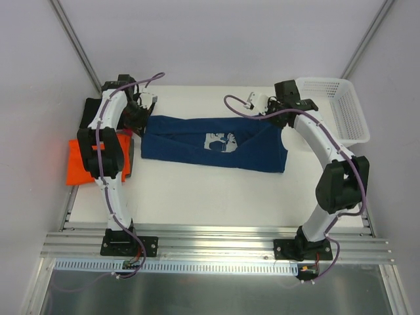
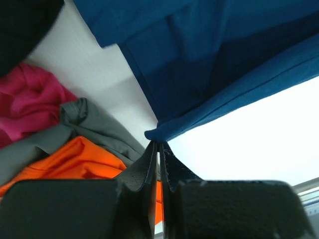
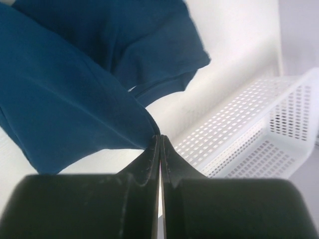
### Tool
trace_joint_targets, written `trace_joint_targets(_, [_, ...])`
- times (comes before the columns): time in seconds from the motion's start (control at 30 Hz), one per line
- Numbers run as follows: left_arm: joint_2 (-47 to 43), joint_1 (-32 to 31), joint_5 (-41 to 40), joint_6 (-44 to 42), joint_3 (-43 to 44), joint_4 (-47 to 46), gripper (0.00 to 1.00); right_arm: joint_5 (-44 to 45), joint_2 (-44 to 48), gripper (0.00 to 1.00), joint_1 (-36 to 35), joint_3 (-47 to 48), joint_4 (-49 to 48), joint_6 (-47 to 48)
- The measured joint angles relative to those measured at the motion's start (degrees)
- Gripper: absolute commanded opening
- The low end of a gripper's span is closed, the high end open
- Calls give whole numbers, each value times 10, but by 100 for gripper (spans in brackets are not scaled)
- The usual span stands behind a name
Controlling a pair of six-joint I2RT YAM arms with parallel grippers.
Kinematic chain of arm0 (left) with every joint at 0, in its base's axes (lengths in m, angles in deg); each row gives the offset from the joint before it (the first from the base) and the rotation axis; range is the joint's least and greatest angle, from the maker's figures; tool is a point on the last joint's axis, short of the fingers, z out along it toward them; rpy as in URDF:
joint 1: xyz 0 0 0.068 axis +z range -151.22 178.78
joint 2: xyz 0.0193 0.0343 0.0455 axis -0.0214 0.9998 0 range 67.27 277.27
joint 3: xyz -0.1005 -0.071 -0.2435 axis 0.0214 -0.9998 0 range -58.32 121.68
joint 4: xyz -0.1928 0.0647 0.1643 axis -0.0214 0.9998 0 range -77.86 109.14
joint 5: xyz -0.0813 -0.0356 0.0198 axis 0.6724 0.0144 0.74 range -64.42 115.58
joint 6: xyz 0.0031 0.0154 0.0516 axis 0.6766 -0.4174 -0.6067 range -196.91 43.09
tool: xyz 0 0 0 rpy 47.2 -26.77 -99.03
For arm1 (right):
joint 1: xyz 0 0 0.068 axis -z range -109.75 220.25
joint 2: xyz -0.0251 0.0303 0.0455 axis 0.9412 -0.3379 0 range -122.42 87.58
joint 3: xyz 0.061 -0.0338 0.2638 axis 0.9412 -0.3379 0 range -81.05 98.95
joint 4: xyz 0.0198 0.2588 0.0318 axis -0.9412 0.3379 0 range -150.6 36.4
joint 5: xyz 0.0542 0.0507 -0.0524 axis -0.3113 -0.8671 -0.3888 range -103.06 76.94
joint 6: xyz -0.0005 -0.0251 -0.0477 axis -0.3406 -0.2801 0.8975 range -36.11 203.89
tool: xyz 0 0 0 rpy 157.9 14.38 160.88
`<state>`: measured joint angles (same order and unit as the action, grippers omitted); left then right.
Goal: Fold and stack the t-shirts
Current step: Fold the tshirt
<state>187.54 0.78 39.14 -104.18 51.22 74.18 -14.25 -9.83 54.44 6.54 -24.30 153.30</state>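
Since the navy t-shirt (image 1: pixel 190 149) at frame centre is limp, its ends are clamped by the left gripper (image 2: pixel 158 145) and right gripper (image 3: pixel 159 138).

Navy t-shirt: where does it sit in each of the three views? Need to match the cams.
Top external: the navy t-shirt lies mid-table, between the two arms.
Left wrist: it fills the upper right, with a folded corner low at centre.
Right wrist: it fills the left and top.
Shared landmark: the white table under it shows in all three; the white basket links top and right wrist.
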Motion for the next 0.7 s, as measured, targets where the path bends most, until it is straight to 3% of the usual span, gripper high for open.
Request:
trace_joint_targets(0.23, [70, 11, 10, 3, 103, 36, 0, 29, -74, 1, 0, 74, -37, 3])
trace_joint_targets(0.7, [122, 16, 9, 11, 128, 60, 0, 97, -208, 1, 8, 179, -120, 8])
